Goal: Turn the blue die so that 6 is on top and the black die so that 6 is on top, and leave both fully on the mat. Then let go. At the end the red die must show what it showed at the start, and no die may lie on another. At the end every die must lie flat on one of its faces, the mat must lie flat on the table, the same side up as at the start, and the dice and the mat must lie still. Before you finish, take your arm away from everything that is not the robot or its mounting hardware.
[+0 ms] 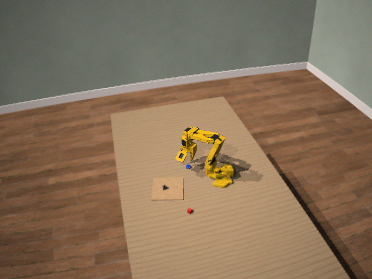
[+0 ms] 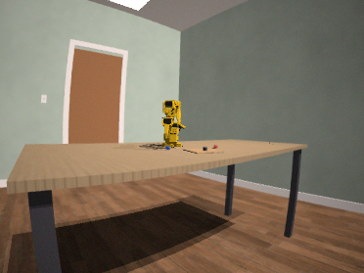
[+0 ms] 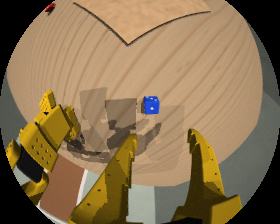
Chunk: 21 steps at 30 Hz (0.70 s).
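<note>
The blue die [image 1: 188, 166] [image 2: 167, 148] [image 3: 151, 105] is on the bare table, off the mat, beyond the fingertips in the wrist view. One pip shows on its near face; its upper face is too small to read surely. My gripper [image 1: 186, 159] [image 3: 163, 133] is open and empty above the table near it. The black die [image 1: 165, 187] [image 2: 204, 149] is on the tan mat [image 1: 175, 195] [image 3: 140, 20]; its pips cannot be read. The red die [image 1: 190, 211] [image 2: 215, 147] [image 3: 50, 7] is on the table beyond the mat, its pips unreadable.
The wooden table [image 1: 150, 146] [image 2: 98, 162] bears everything. The arm's yellow base [image 1: 223, 176] stands to the right of the blue die in the top view. The mat's corner points towards the blue die in the wrist view. The arm's shadow falls beside the die.
</note>
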Tool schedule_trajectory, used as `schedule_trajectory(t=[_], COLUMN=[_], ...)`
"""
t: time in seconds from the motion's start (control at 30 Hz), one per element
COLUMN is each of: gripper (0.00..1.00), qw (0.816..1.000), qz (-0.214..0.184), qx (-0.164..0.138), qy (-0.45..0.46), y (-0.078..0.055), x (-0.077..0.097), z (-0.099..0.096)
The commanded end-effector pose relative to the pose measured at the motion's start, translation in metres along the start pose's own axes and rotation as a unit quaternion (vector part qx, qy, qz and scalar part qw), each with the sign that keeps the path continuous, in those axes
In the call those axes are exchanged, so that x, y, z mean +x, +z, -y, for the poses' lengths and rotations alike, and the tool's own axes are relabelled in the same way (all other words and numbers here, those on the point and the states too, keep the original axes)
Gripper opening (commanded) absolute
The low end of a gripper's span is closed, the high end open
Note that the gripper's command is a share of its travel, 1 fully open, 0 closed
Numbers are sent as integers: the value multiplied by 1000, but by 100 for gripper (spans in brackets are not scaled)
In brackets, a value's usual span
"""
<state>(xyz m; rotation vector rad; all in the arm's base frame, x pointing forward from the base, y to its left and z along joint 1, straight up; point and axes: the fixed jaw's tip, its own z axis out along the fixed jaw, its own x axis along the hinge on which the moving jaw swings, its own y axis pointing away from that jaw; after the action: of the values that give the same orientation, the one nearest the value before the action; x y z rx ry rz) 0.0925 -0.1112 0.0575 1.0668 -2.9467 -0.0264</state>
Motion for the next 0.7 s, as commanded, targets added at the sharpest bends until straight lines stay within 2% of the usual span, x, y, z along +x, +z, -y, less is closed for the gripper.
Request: schedule_trajectory(t=[0.0, 0.53, 0.67], gripper=[27, 27, 27], qw=[1000, 1000, 999], qz=[1, 1, 1], qx=[30, 30, 39], qy=[-1, -1, -1], y=[-9, -9, -11], x=[1, 1, 1], z=[7, 7, 8])
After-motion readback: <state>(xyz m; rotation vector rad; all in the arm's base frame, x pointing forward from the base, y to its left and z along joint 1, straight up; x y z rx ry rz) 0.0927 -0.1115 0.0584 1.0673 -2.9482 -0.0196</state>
